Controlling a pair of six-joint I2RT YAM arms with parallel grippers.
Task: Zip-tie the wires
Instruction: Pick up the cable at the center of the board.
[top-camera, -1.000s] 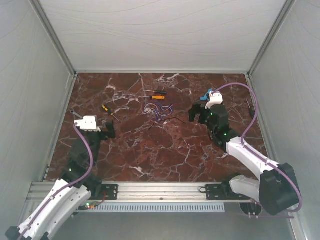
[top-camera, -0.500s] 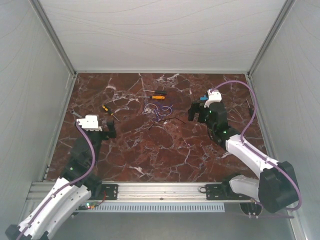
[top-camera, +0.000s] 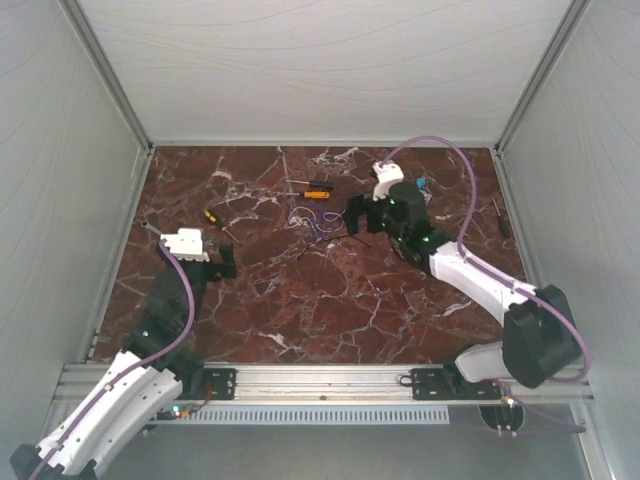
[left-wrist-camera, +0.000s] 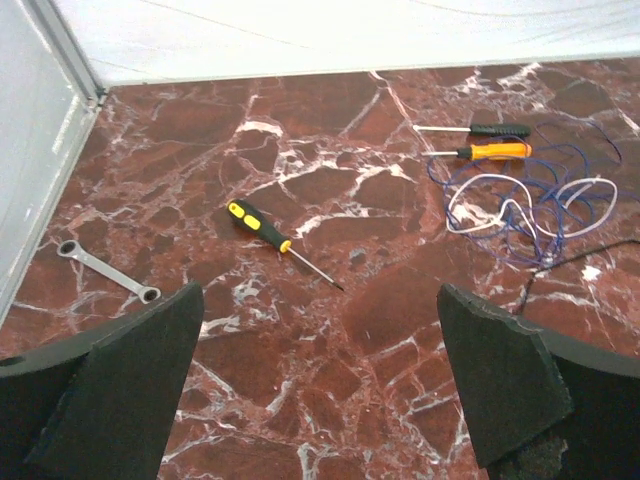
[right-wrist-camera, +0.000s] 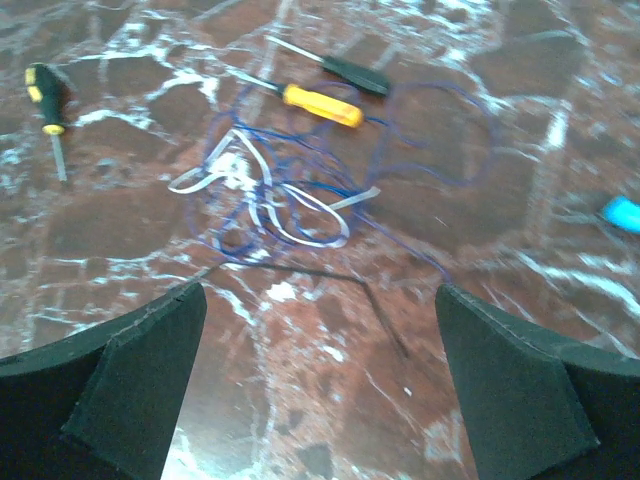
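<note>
The wires (top-camera: 315, 218) lie as a loose tangle of thin blue loops at the table's middle back, with a white strip curled among them. In the left wrist view the wires (left-wrist-camera: 545, 200) are far right; in the right wrist view the wires (right-wrist-camera: 300, 190) are just ahead. A thin black bent strip (right-wrist-camera: 340, 275) lies at their near edge. My right gripper (top-camera: 352, 220) (right-wrist-camera: 315, 380) is open, just right of the tangle and clear of it. My left gripper (top-camera: 224, 260) (left-wrist-camera: 320, 380) is open over bare marble, well to the left.
An orange screwdriver (top-camera: 316, 195) and a black one (top-camera: 318, 185) lie behind the wires. A yellow-black screwdriver (top-camera: 212, 217) and a wrench (left-wrist-camera: 108, 270) lie at the left. A small blue item (top-camera: 418, 184) and a dark tool (top-camera: 503, 222) are at the right. Walls enclose three sides.
My right arm has swung left and come up beside the wires, leaving the blue item uncovered behind it. My left arm has edged slightly right. Both grippers have stayed open.
</note>
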